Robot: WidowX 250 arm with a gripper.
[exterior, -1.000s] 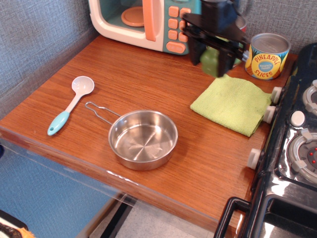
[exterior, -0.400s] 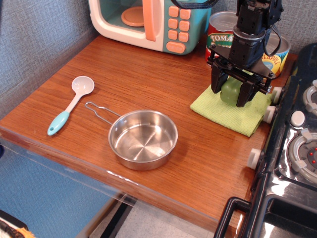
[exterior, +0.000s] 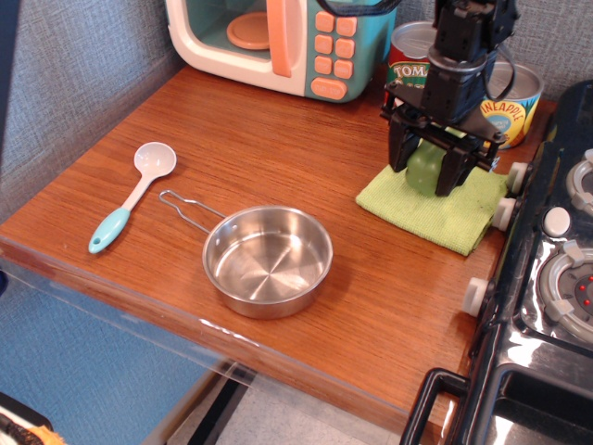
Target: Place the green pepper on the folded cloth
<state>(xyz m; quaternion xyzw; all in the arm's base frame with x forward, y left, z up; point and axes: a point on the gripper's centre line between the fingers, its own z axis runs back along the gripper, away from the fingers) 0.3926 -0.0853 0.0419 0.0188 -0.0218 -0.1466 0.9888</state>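
Observation:
The green pepper sits between my gripper's two black fingers, low over the back part of the folded lime-green cloth. I cannot tell whether its underside touches the cloth. My gripper points down at the right rear of the wooden counter. Its fingers press against both sides of the pepper. The cloth lies flat next to the toy stove, its back edge partly hidden by the gripper.
A steel pan sits front centre. A white and teal spoon lies at the left. A toy microwave stands at the back, with a tomato can and a pineapple can behind the gripper. A black stove is at the right.
My gripper carried the pepper from above the counter near the microwave rightward and down over the cloth. In the last moment it shifted slightly left and up.

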